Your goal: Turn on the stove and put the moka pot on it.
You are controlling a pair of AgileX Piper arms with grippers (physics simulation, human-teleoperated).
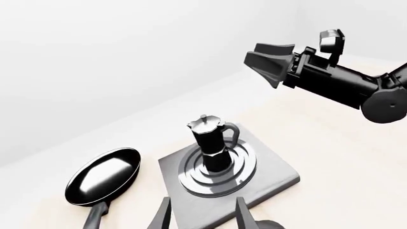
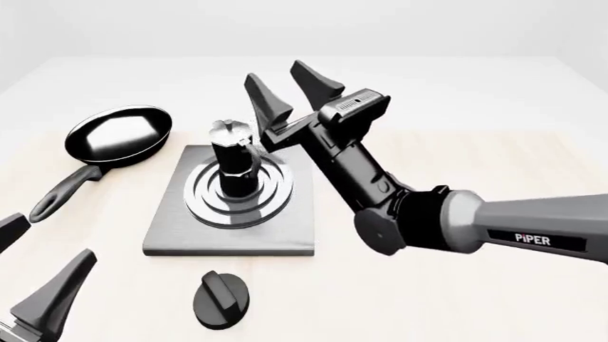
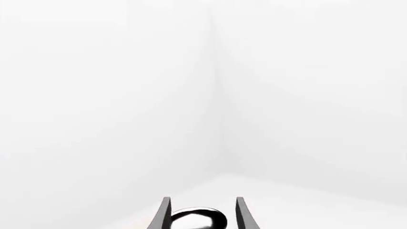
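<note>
The moka pot [image 2: 235,158] stands upright on the stove [image 2: 233,214] rings. The right gripper [image 2: 290,89] hangs open above it, empty; the left gripper [image 2: 36,279] is spread near the knob [image 2: 221,300], which I'd grip squarely before twisting.

White "PIPER" lettering stands on the right arm [image 2: 532,239].

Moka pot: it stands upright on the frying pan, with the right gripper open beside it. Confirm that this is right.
Not quite. The moka pot stands upright on the stove, centred on its burner rings, not on the frying pan, which lies apart with nothing in it. The front view shows this. The right gripper is indeed open beside the pot.
</note>
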